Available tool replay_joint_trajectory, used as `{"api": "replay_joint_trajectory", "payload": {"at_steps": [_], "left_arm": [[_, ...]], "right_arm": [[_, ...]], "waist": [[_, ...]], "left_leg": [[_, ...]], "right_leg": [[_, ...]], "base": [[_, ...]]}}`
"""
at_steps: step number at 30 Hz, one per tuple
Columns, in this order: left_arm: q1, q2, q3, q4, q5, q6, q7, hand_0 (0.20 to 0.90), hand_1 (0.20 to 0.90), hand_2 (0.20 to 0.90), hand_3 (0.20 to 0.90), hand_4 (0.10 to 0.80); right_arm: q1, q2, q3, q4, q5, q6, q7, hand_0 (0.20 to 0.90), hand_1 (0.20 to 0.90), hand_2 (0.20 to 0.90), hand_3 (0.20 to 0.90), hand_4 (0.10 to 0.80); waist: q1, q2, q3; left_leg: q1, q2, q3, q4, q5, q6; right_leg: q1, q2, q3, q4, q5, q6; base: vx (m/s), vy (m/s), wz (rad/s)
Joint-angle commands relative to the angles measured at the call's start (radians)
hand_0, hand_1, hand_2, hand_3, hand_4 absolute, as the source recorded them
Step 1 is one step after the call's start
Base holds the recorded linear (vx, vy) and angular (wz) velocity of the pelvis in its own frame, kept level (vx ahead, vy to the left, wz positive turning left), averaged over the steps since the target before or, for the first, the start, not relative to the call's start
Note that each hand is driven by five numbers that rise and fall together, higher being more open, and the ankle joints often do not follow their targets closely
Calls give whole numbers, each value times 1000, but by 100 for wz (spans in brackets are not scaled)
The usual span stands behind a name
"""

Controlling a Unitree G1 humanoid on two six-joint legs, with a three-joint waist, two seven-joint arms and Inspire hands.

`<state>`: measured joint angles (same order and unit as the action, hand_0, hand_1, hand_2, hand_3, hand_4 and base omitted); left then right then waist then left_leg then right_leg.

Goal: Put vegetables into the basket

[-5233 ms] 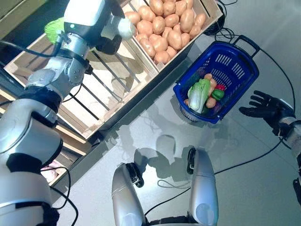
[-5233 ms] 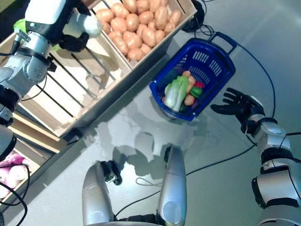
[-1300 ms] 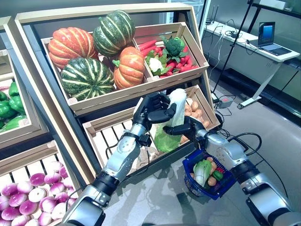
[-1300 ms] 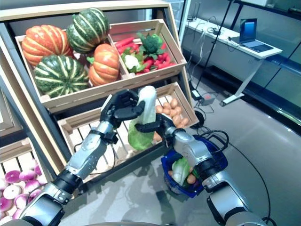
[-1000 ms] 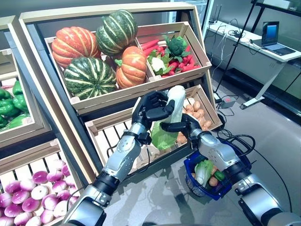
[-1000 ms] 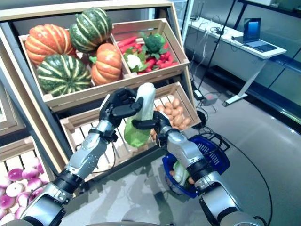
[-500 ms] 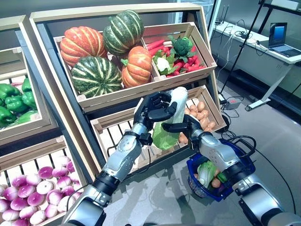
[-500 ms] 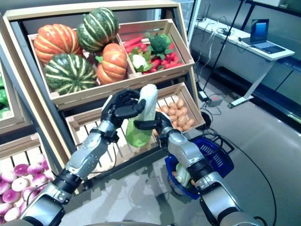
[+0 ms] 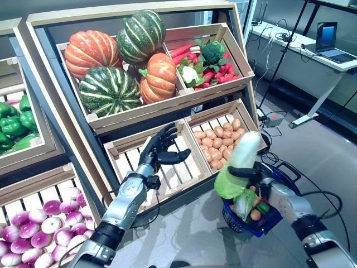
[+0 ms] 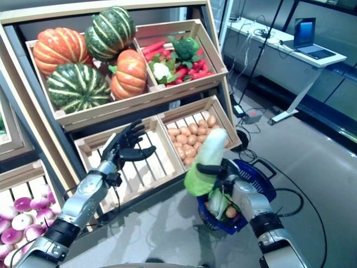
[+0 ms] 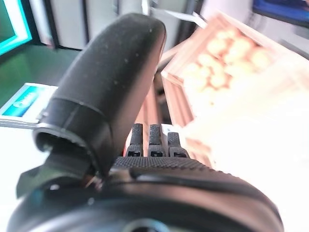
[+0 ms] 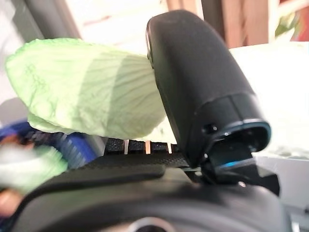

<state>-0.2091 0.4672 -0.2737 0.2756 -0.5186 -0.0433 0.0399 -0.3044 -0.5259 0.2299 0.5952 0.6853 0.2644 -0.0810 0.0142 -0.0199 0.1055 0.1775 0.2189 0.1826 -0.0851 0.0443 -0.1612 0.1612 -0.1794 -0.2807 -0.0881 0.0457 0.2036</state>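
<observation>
My right hand (image 9: 257, 175) is shut on a napa cabbage (image 9: 239, 166) with a white stalk and green leaves, holding it just above the blue basket (image 9: 281, 214) on the floor. The cabbage's green leaf shows in the right wrist view (image 12: 87, 89) past the thumb (image 12: 193, 77). The basket holds another cabbage (image 9: 244, 204), a green pepper and small orange and red vegetables. My left hand (image 9: 160, 152) is open and empty over the slatted crate (image 9: 167, 167) on the stand's lower shelf; its thumb shows in the left wrist view (image 11: 111, 87).
The wooden vegetable stand (image 9: 67, 111) rises to the left and behind, with a crate of potatoes (image 9: 220, 134) right beside the basket. A white desk (image 9: 312, 53) with a laptop stands at the far right. Grey floor lies in front of the basket.
The left hand has let go of the cabbage and stays open by the stand. The right hand has carried the cabbage right and down to just above the basket.
</observation>
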Motion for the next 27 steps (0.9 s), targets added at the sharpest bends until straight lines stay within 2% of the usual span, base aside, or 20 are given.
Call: {"api": "replay_joint_trajectory", "payload": {"at_steps": [1,7,12,14,19,21,25,27], "left_arm": [[-78,55,50,29,26,-105,-32,900,900,900,900,800],[-78,57,56,86,-18,-98,-23,900,900,900,900,800],[-102,44,25,88,-52,-103,-18,900,900,900,900,800],[-148,44,-16,107,-47,-136,-23,900,900,900,900,800],[-179,64,-61,81,-51,-154,5,900,900,900,900,800],[-192,75,-83,67,-66,-180,1,900,900,900,900,800],[-205,84,-115,43,-121,-221,-17,900,900,900,900,800],[-216,77,-140,38,-125,-254,-26,900,900,900,900,800]], "right_arm": [[-114,-77,-102,16,69,-184,8,300,300,300,300,400],[-138,-110,-168,219,88,-211,-23,300,300,300,300,400],[-207,-105,-200,347,186,-237,-79,300,300,300,300,400],[-252,-111,-209,410,229,-276,-78,300,300,300,300,400],[-311,-163,-231,480,276,-285,-88,300,300,300,300,400],[-346,-191,-245,529,286,-289,-85,300,300,300,300,400],[-396,-236,-253,576,307,-296,-86,300,300,300,300,400],[-429,-248,-247,584,321,-311,-84,300,300,300,300,400]], "waist": [[4,-19,-47],[17,-18,-36],[35,-18,34],[45,-17,110],[45,2,207],[52,18,253],[54,44,311],[54,56,336]], "left_leg": [[-33,-4,19,-2,-7,20],[-25,-7,28,6,-8,25],[-138,8,12,211,-69,25],[-246,22,-23,349,-115,23],[-402,50,-51,540,-179,31],[-485,44,-67,642,-221,48],[-610,31,-91,799,-295,64],[-664,23,-104,866,-323,63]], "right_leg": [[1,-12,19,5,5,-43],[-1,-13,17,23,0,-44],[-95,-26,35,201,-71,-66],[-189,-51,42,320,-105,-71],[-323,-93,45,513,-166,-89],[-401,-125,43,628,-195,-102],[-537,-170,72,812,-253,-105],[-594,-188,80,883,-273,-107]], "base": [[1,2,-4],[0,0,-1],[-131,-66,-9],[-322,-95,2],[-215,-45,9],[-193,-20,13],[-139,-26,11],[-121,-39,15]]}}
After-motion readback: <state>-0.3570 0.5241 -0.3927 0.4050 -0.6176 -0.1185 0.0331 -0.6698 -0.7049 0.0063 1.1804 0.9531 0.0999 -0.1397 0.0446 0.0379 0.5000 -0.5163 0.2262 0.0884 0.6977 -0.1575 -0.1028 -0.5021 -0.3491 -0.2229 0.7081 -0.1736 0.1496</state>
